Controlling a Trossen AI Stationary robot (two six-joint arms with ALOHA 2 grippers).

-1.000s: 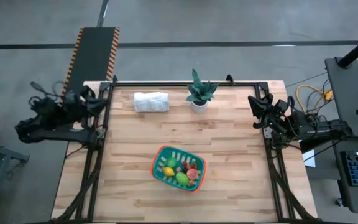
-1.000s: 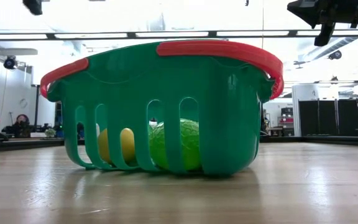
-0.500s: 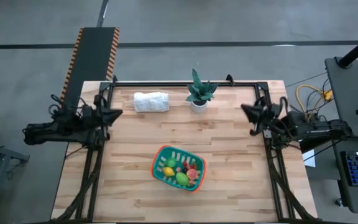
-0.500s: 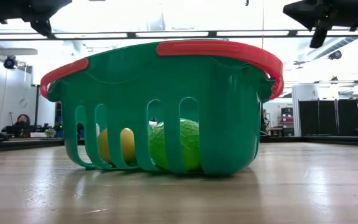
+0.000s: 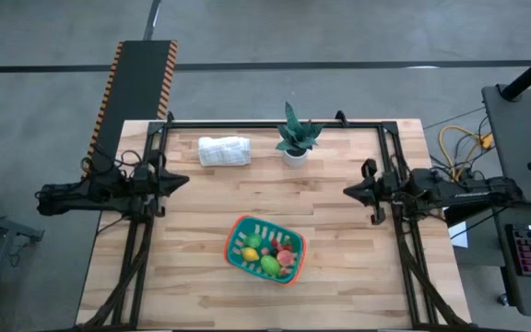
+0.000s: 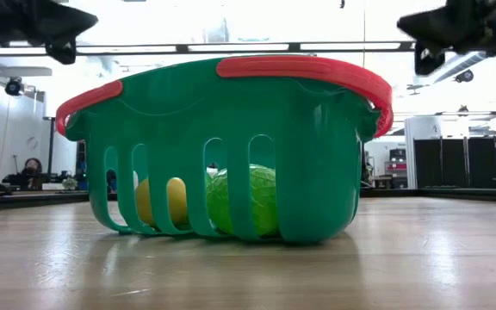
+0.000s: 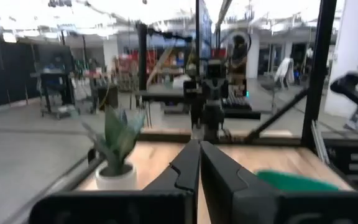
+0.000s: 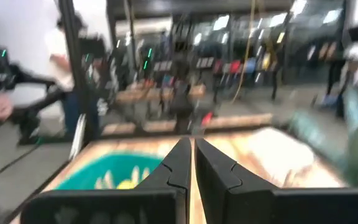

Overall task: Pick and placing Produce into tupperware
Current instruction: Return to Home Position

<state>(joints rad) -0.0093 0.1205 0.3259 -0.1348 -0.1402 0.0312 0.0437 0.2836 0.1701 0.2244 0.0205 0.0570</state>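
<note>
at the table's side edges your left gripper (image 5: 181, 181) and right gripper (image 5: 348, 192) have swung inward, both closed and empty, with the produce (image 5: 267, 254) in the tupperware (image 5: 230, 249) mid-table, so you're likely done.

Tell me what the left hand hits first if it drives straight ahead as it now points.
Probably the right hand, facing it across the table; the plant and tupperware lie off that line.

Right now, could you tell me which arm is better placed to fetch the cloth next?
Left, probably. The left pincer, shut, sits at the table's left edge, on the cloth's side; the right pincer, also shut, waits across the table, beyond the plant.
</note>
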